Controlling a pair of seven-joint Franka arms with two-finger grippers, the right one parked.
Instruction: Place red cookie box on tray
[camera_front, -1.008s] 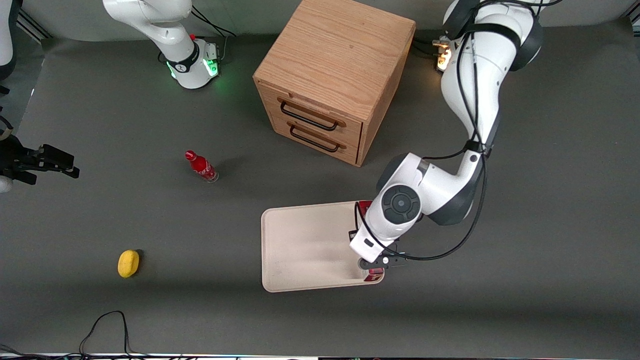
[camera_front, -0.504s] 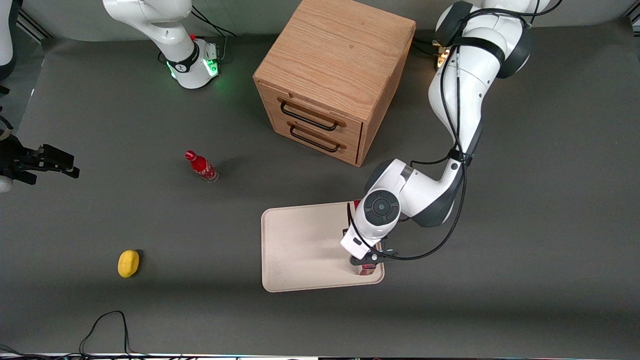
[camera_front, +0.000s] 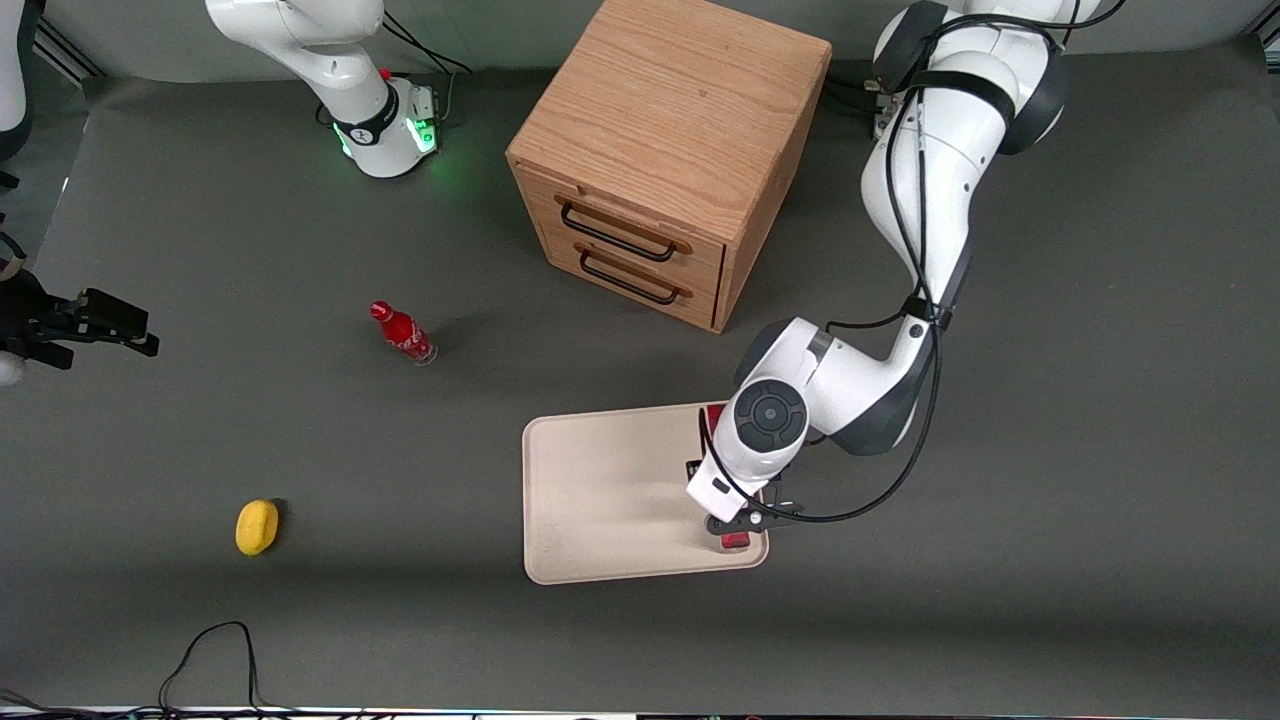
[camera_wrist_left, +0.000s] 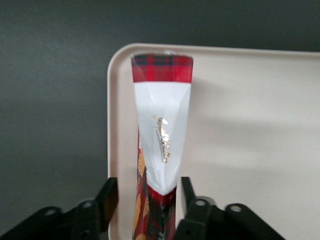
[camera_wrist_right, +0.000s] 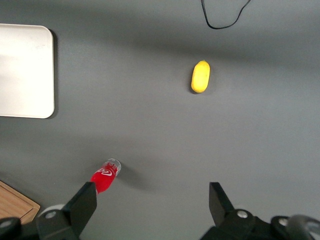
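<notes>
The red cookie box (camera_wrist_left: 161, 130) lies flat on the beige tray (camera_wrist_left: 240, 125), along the tray's rim toward the working arm's end. Its tartan end sits close to a rounded tray corner. My left gripper (camera_wrist_left: 148, 189) straddles the box around its middle and stands open, with tray showing between one finger (camera_wrist_left: 111, 192) and the carton. In the front view the wrist covers most of the box; only its red ends (camera_front: 737, 541) peek out on the tray (camera_front: 600, 490).
A wooden two-drawer cabinet (camera_front: 665, 150) stands farther from the front camera than the tray. A small red bottle (camera_front: 403, 333) and a yellow lemon-like object (camera_front: 256, 526) lie toward the parked arm's end. A cable (camera_front: 215, 650) loops near the table's front edge.
The arm lowered the box a short way onto the tray, then opened its gripper. The box now rests on the tray with the fingers apart from it.
</notes>
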